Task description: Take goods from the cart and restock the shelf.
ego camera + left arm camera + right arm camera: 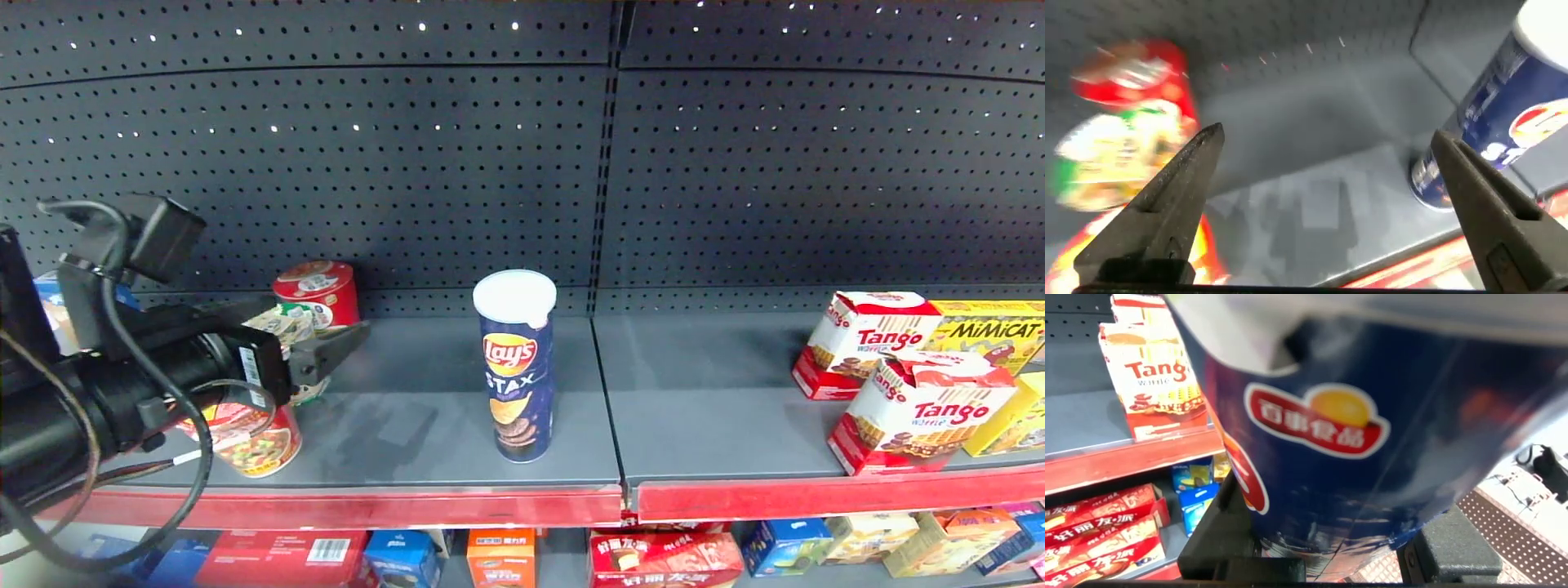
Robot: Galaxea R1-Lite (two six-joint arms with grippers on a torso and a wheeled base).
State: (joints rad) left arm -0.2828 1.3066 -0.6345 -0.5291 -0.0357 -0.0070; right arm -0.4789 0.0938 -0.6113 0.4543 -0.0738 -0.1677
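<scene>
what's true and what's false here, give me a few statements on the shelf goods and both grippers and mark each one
1. The blue chip can stands upright on the shelf with its white lid on. True.
2. The left gripper is shut on a noodle cup. False: its jaws are spread and hold nothing; the noodle cup lies beside it on the shelf.
3. The right gripper holds a dark blue can. True.
4. The wafer boxes sit to the left of the blue chip can. False: they are on the right part of the shelf, well apart from the can.
</scene>
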